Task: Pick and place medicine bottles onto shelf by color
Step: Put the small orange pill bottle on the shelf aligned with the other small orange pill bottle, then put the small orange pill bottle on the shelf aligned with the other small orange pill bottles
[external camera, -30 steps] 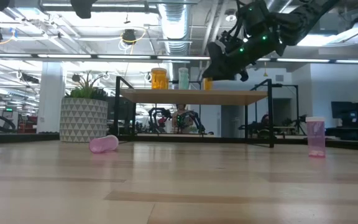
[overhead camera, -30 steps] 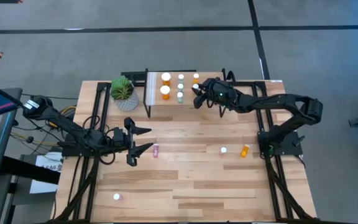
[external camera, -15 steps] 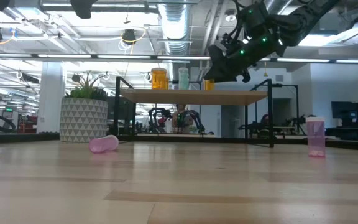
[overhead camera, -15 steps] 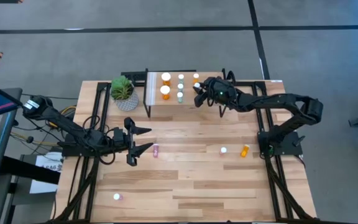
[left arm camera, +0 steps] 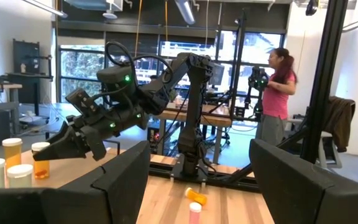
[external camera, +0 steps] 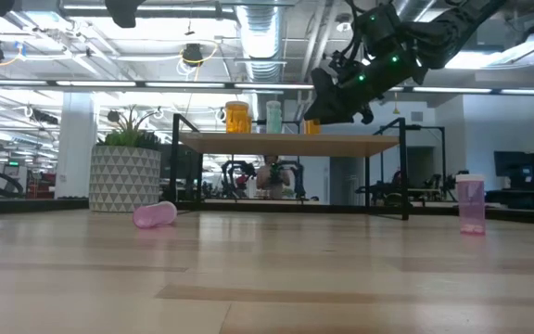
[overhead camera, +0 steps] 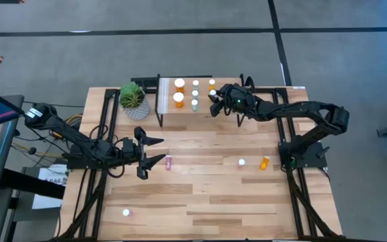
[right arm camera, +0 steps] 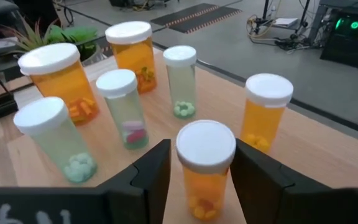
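The shelf (overhead camera: 187, 118) stands at the table's far edge. It carries two large orange bottles (right arm camera: 61, 81), several teal bottles (right arm camera: 124, 106) and two small orange bottles. My right gripper (overhead camera: 214, 101) is open above the shelf's right part. Its fingers stand on either side of one small orange bottle (right arm camera: 206, 163), which stands upright on the board, with gaps to its body. My left gripper (overhead camera: 158, 150) is open and empty over the table's left middle, beside a pink bottle (overhead camera: 168, 162) lying on its side.
A pink bottle (overhead camera: 241, 162) stands upright at the table's right middle, and an orange bottle (overhead camera: 265, 163) lies beside it. Another bottle (overhead camera: 125, 212) stands near the front left. A potted plant (overhead camera: 133, 99) stands left of the shelf. A person (left arm camera: 278, 93) stands in the room beyond the table.
My right gripper has opened a little wider and stayed in place. The small orange bottle has stayed standing on the shelf.
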